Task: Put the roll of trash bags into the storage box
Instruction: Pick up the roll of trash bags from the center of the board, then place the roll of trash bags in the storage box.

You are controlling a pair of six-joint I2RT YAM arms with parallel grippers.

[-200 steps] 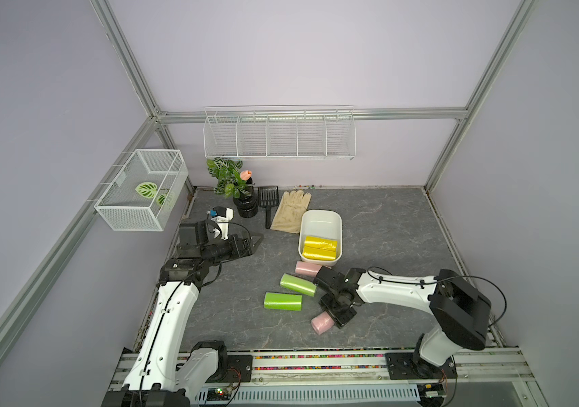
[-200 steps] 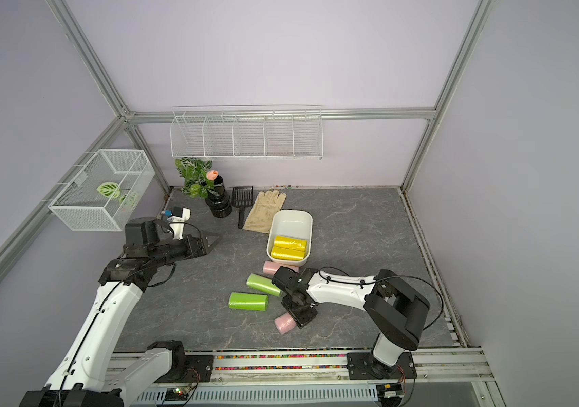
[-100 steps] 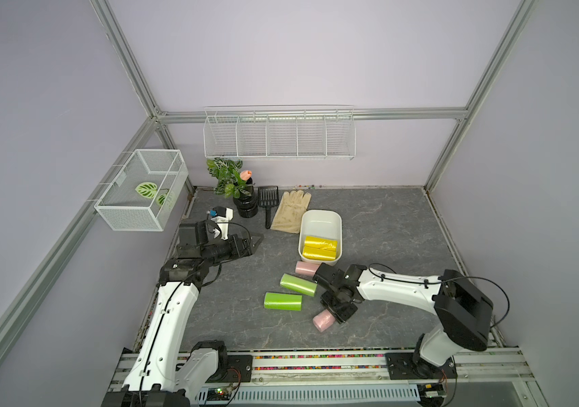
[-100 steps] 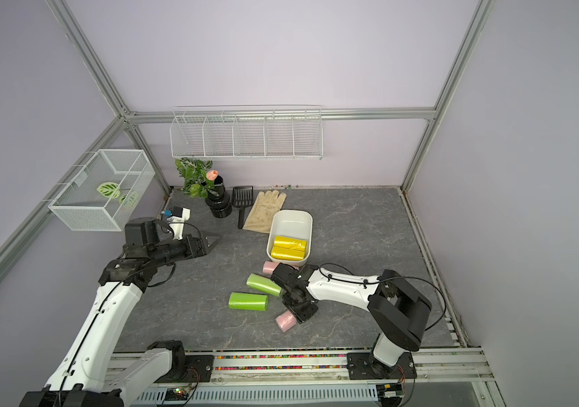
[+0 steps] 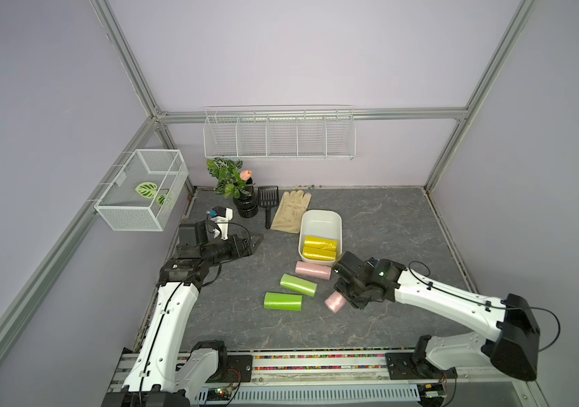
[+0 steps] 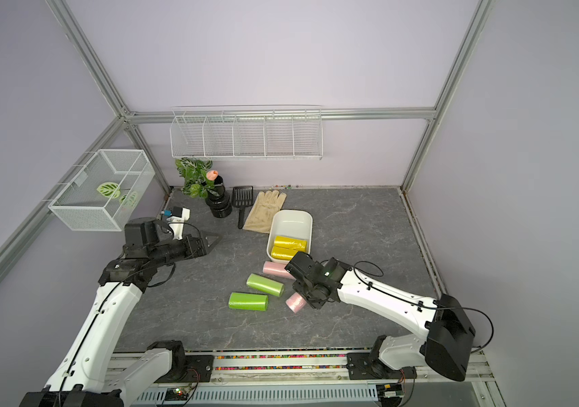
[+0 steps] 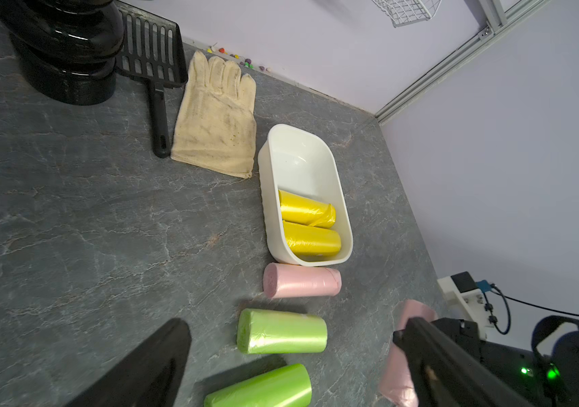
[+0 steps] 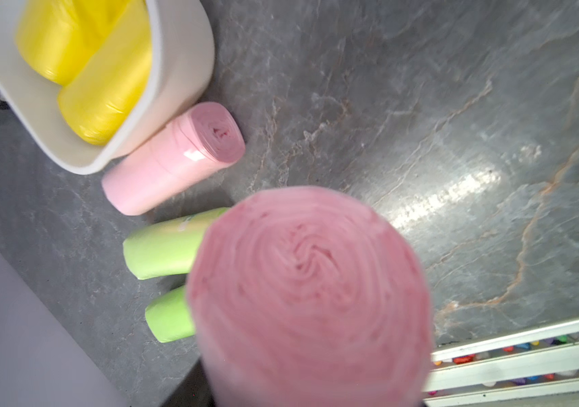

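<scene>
The storage box (image 5: 320, 213) is a plain white tub holding two yellow rolls (image 5: 319, 248) at its near end. My right gripper (image 5: 343, 295) is shut on a pink roll of trash bags (image 5: 335, 303), just in front of the box. In the right wrist view this roll's (image 8: 311, 292) end fills the picture and hides the fingers. Another pink roll (image 5: 312, 270) lies against the box's near wall. Two green rolls (image 5: 298, 284) (image 5: 282, 301) lie to its left. My left gripper (image 5: 257, 240) hangs open and empty at the left.
A beige glove (image 5: 291, 211), a black scoop (image 5: 267, 199) and a black pot with a plant (image 5: 245, 206) sit behind and left of the box. A wire rack (image 5: 279, 135) hangs on the back wall and a mesh basket (image 5: 141, 190) on the left wall.
My right gripper has closed on the pink roll and lifted it off the table. The left arm has not moved.
</scene>
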